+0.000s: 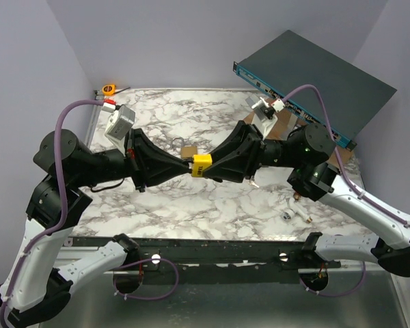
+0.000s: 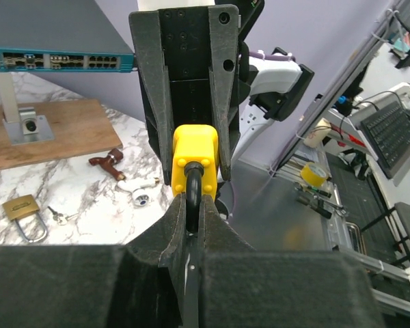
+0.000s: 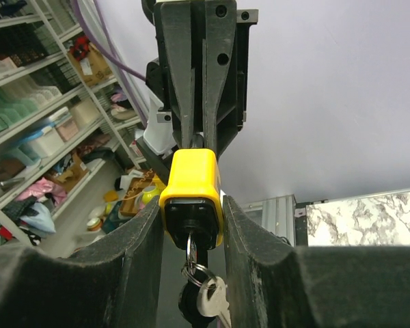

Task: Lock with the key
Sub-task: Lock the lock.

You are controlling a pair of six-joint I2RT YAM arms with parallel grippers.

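A yellow padlock [image 1: 201, 165] hangs in mid-air over the marble table [image 1: 191, 198], held between both arms. My left gripper [image 2: 193, 205] is shut on its black shackle [image 2: 193, 188], which stands out of the yellow body [image 2: 195, 154]. My right gripper [image 3: 191, 212] is shut on the yellow body [image 3: 191, 191] from the other side. A key [image 3: 193, 247] sits in the keyhole at the lock's base, with a ring and a spare silver key [image 3: 215, 304] dangling from it. In the top view the left gripper [image 1: 183, 162] and the right gripper [image 1: 212, 166] meet at the lock.
A brass padlock [image 1: 188, 149] lies on the table behind the grippers, small keys [image 2: 55, 215] beside it. A teal network switch [image 1: 314, 82] leans over a wooden board [image 1: 280, 126] at the back right. A white fitting [image 1: 287, 214] and a brown piece [image 2: 108, 158] lie near the right arm. An orange tape measure [image 1: 109, 89] sits at the back left.
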